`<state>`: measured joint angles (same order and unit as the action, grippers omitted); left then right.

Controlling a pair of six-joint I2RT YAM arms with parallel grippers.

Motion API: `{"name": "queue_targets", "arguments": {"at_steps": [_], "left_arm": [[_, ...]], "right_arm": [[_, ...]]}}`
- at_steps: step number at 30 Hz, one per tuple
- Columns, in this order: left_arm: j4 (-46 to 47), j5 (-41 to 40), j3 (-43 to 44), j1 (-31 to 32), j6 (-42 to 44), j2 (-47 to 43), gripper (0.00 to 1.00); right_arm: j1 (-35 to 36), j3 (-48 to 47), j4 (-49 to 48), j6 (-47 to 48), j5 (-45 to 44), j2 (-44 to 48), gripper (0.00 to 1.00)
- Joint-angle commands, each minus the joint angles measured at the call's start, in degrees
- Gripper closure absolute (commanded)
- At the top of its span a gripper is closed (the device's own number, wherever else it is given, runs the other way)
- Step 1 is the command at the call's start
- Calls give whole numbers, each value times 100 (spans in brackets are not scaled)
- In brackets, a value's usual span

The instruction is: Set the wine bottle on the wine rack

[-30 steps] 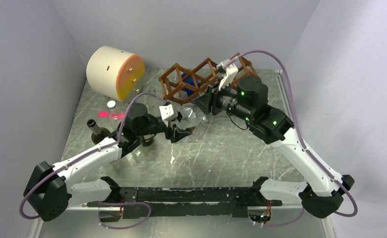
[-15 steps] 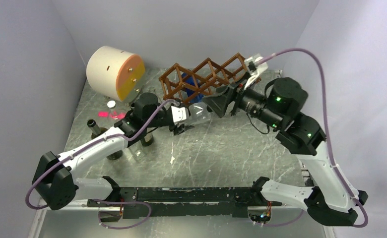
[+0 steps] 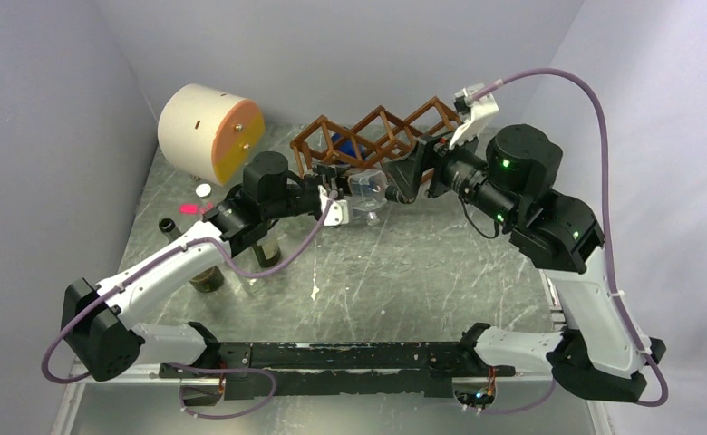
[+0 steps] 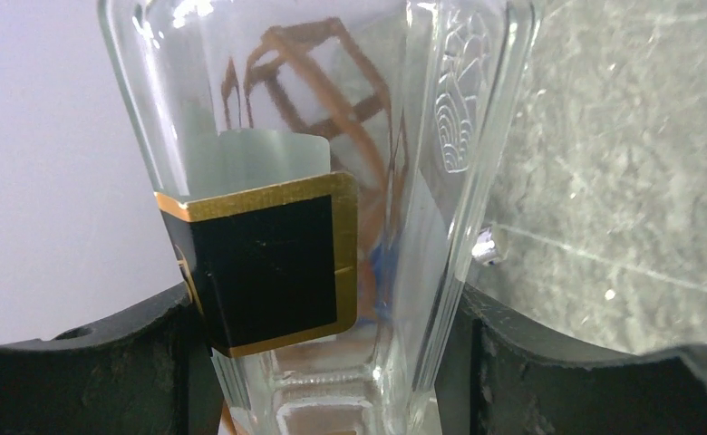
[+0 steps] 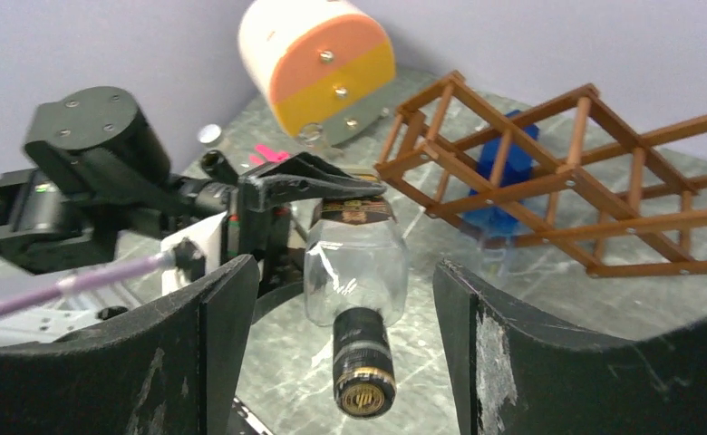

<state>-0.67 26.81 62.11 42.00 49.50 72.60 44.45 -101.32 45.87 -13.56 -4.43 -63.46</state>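
Wine bottle (image 5: 354, 272) is held horizontal, clamped by left fingers (image 4: 105, 362). Neck is pointed at right fingers (image 5: 549, 362), spread open around it, seemingly not touching. Wine rack (image 5: 572, 172) sits just beyond.

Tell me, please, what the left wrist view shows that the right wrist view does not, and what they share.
Only the left wrist view shows the embossed pattern in the glass and the black, gold-edged label face-on. Only the right wrist view shows the bottle's capped neck, the cream-and-orange cylinder and the open right pincer. Both show the clear wine bottle gripped by the left pincer, the wooden wine rack, seen through the glass in the left wrist view, and the marbled table.
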Motion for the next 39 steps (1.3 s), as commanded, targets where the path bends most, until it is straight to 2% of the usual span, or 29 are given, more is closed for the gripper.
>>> {"name": "queue_targets", "arguments": {"at_steps": [1,5,10,13,27,35,39], "left_arm": [[383,-495,519,161,1240,-54,93],[776,-765,450,250,1918,-116,93],[2316,-1202,-220,348,3231,-180,93],[2344,-1237,-215,383,3733,-129,93],[2293,-1083,-275,477,4128,-243,93],[2321,-1199,-191,490,4007,-159,93],[2443,-1396,-186,522,3760,-141,93]], "right_arm": [[14,-412,534,413,-542,-282,25],[14,-463,777,528,-456,-638,23],[12,-2,541,850,538,-640,18],[12,187,438,884,703,-669,17],[18,913,135,899,189,-903,16],[16,1215,-217,794,37,-1015,18],[13,1261,-254,706,-30,-1099,30]]}}
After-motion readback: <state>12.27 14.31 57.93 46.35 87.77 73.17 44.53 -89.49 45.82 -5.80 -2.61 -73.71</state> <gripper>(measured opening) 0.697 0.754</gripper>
